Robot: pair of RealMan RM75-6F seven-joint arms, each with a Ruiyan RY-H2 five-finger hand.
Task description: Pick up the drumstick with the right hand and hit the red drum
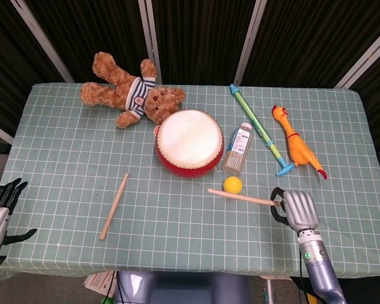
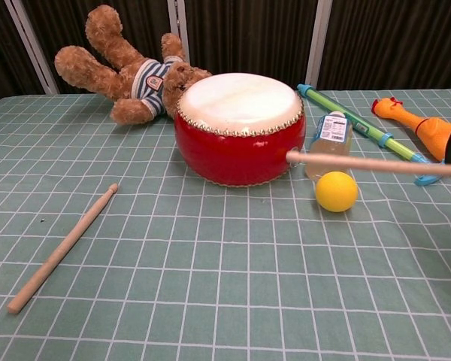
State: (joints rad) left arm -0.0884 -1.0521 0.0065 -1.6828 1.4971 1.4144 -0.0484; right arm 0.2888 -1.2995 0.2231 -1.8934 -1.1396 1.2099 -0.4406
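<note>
Wooden and slender, the drumstick (image 1: pixel 240 197) is held by the right hand (image 1: pixel 299 211), fingers (image 1: pixel 277 204) closed round its butt, its rounded tip beside the smooth yellow ball (image 1: pixel 232 184). Beyond is seen the round red drum (image 1: pixel 189 142) with its pale skin, and beside it a clear plastic bottle (image 1: pixel 239 147) of pale liquid. The left hand (image 1: pixel 1 201) is seen off the desk (image 1: pixel 63 177) edge, dark fingers apart, holding nothing.

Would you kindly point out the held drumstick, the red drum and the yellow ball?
held drumstick (image 1: pixel 240 197), head view, middle of the shaft.
red drum (image 2: pixel 237 156), chest view, front of the red wall.
yellow ball (image 2: pixel 336 191), chest view, centre of the ball.
</note>
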